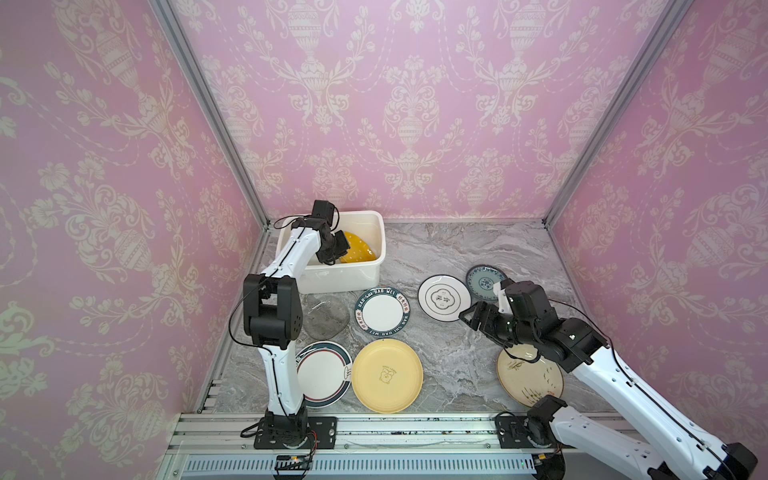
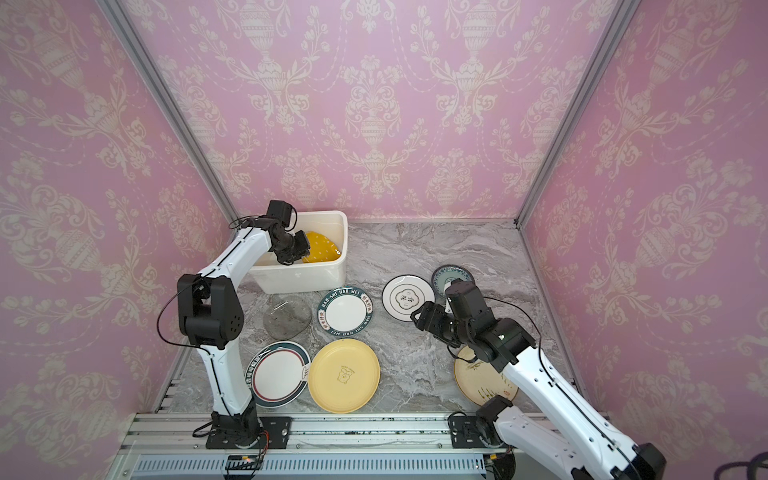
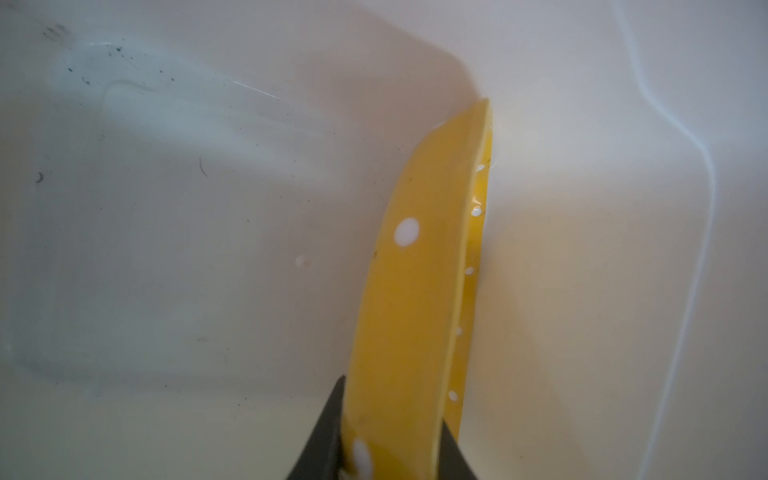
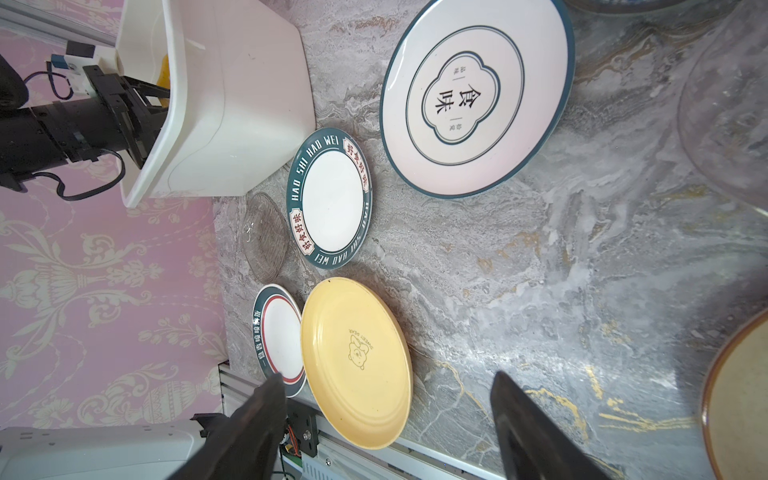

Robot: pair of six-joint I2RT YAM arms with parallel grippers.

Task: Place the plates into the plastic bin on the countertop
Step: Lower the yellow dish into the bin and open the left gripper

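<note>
A white plastic bin [image 1: 340, 279] [image 2: 303, 279] stands at the back left of the grey countertop [image 1: 457, 257]. Inside the bin my left gripper [image 1: 338, 249] [image 3: 395, 415] is opening around the rim of a yellow white-dotted plate [image 1: 361, 247] [image 3: 415, 291], which stands tilted on edge by the bin wall [image 3: 166, 249]. My right gripper [image 1: 468, 315] [image 4: 386, 376] hangs open and holds nothing, just right of a white plate with a dark rim [image 1: 444, 298] [image 4: 478, 95]. A blue-patterned plate [image 1: 484, 282] lies behind it.
Flat on the countertop lie a lettered dark-rimmed plate [image 1: 382, 312], a clear glass plate [image 1: 326, 318], a pale yellow plate [image 1: 386, 375], a red-and-dark-rimmed plate [image 1: 324, 374] and a cream plate [image 1: 530, 376] under the right arm. Pink walls enclose three sides; a metal rail [image 1: 415, 428] runs along the front.
</note>
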